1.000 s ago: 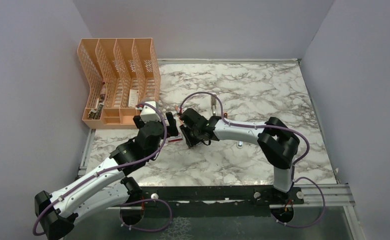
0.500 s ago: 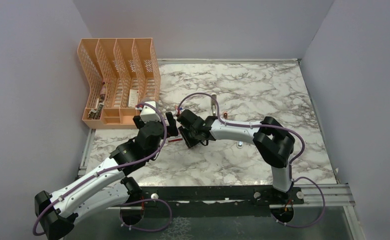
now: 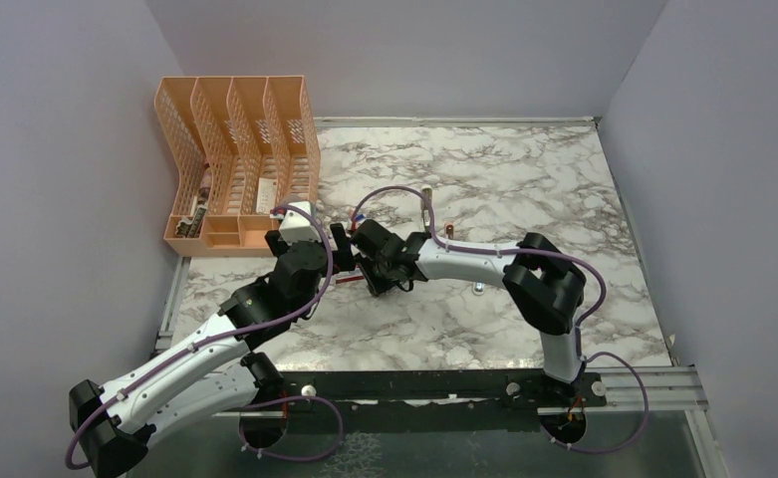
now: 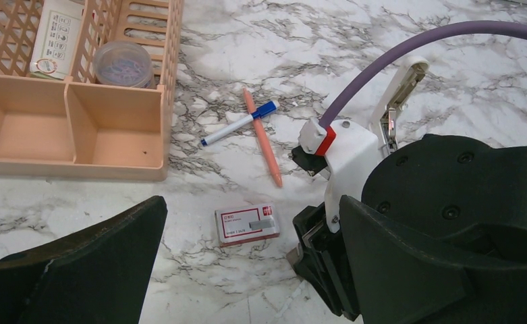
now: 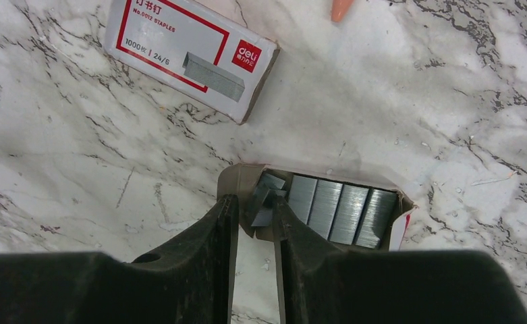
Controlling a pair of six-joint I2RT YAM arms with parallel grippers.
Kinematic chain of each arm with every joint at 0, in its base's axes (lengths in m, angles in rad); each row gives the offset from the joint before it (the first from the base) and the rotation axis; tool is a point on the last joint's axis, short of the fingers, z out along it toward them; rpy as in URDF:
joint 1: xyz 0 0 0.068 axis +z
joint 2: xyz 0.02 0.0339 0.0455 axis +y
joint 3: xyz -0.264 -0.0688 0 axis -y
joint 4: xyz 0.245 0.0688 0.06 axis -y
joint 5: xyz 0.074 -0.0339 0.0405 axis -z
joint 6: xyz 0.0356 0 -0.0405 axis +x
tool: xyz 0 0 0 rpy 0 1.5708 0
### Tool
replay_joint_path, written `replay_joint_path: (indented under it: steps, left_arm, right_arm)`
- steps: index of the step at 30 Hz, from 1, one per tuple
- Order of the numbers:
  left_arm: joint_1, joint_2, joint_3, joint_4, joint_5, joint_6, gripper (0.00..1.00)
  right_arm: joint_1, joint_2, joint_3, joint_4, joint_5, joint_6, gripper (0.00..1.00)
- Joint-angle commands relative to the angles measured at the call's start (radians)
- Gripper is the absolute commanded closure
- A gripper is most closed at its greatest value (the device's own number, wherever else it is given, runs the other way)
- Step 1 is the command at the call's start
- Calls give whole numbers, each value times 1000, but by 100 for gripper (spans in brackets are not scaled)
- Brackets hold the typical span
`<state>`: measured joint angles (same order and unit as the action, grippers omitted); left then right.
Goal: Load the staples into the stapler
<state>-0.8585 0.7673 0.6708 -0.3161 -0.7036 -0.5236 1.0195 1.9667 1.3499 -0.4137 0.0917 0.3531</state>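
Note:
The staples (image 5: 341, 212) lie as grey strips in an open cardboard tray on the marble. My right gripper (image 5: 255, 210) is down at the tray's left end. Its jaws are nearly together around the end wall and a loose tilted strip (image 5: 268, 201). The red-and-white box sleeve (image 5: 189, 57) lies just beyond. The white stapler (image 4: 399, 88) lies hinged open farther back, behind the right arm, and shows small in the top view (image 3: 426, 206). My left gripper (image 4: 247, 287) hovers wide open and holds nothing, with the sleeve (image 4: 247, 223) ahead of it.
An orange pen (image 4: 262, 138) and a blue-capped pen (image 4: 239, 126) lie crossed beyond the sleeve. The orange mesh organizer (image 3: 235, 164) stands at the back left and holds small items. The right arm's wrist (image 4: 345, 162) and purple cable crowd the space right of the left gripper.
The right arm has crept a little to the left, toward the left gripper. The left arm has not moved.

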Motion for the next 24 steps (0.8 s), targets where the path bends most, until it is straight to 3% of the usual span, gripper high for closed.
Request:
replay_joint_path:
  steps: [1, 24]
  left_arm:
    - [4, -17, -11, 12, -22, -9, 1]
    - [4, -11, -8, 12, -23, -9, 1]
  right_arm:
    - [9, -47, 5, 2, -15, 25, 71]
    - [9, 47, 64, -80, 29, 33, 71]
